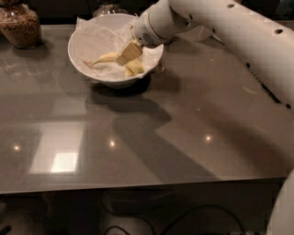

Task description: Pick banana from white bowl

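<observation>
The white bowl (82,43) stands at the back left of the grey counter and is lined with crinkled white paper. The banana (102,58) lies inside it, yellow and curved, with its thin pointed tip toward the left. My gripper (130,58) reaches down into the right half of the bowl from the upper right, over the banana's right end. A yellow piece (135,68) shows just below the gripper; I cannot tell whether it is part of the same banana. The white arm (216,23) hides the bowl's far right rim.
A glass jar of brown contents (19,25) stands at the back left corner. Another glass jar (108,6) is behind the bowl. A small white object (205,33) sits behind the arm. The counter's front edge (138,186) runs across the lower frame.
</observation>
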`<state>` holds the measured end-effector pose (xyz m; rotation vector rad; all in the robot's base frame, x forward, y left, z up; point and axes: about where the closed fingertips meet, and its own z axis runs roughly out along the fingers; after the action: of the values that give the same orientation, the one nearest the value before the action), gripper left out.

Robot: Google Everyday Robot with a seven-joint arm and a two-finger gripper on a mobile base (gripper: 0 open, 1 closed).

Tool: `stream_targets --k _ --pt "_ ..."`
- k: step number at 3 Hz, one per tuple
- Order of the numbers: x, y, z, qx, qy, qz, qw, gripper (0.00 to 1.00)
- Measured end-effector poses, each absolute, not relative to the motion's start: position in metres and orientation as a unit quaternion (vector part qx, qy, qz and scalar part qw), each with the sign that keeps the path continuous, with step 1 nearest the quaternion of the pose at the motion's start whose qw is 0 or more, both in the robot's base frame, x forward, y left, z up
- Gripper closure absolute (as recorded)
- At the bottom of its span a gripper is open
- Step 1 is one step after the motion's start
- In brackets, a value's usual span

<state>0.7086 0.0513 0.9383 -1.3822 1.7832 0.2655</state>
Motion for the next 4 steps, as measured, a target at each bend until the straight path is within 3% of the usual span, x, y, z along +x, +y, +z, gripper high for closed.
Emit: stream_targets --k 1,3,4 --pt "0.715 0.057 0.928 -0.543 0.719 0.111 0.419 0.21" --pt "0.736 0.068 0.911 -0.519 0.731 0.111 0.428 0.33" --pt "0.744 0.078 0.900 -0.521 0.733 0.113 0.423 0.32"
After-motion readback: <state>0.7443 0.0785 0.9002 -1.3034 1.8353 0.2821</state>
